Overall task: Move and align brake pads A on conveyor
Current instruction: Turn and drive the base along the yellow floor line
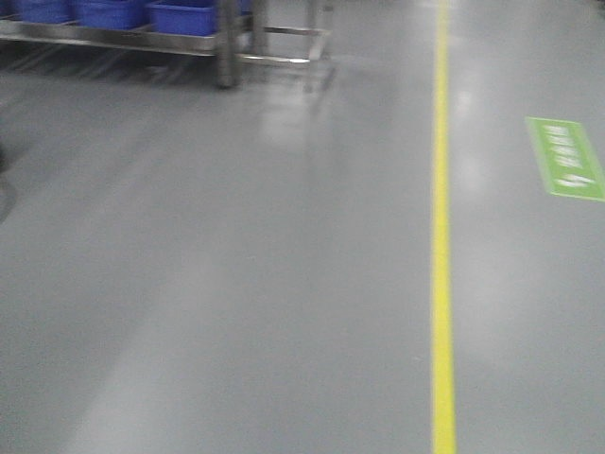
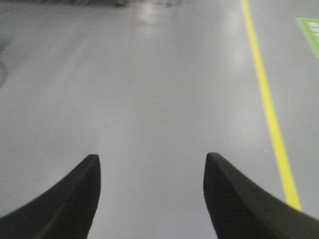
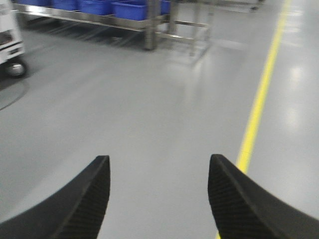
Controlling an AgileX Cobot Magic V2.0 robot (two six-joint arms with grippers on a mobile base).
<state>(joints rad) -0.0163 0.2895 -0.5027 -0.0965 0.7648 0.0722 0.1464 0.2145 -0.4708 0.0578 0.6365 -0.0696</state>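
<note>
Exterior front-facing view: shows a smooth, glossy grey floor across the whole frame. Shows a straight yellow painted line running from 6 o'clock up to 12 o'clock, right of centre. Places a green rectangular floor sign at 2 o'clock and a bare-steel rack carrying blue plastic bins at 11 o'clock.

Left wrist-mounted view: shows the left gripper with its black textured fingers spread wide apart at 7 and 5 o'clock, only floor between them. Puts the yellow line at 3 o'clock and a corner of the green sign at 1 o'clock.

Right wrist-mounted view: shows the right gripper likewise parted, gripping nothing, over bare floor. Puts rack and bins at 11 to 12 o'clock, a white wheeled cart at 10 o'clock and the yellow line at 2 o'clock.

Brake pads A and conveyor: out of sight in all three views.
</note>
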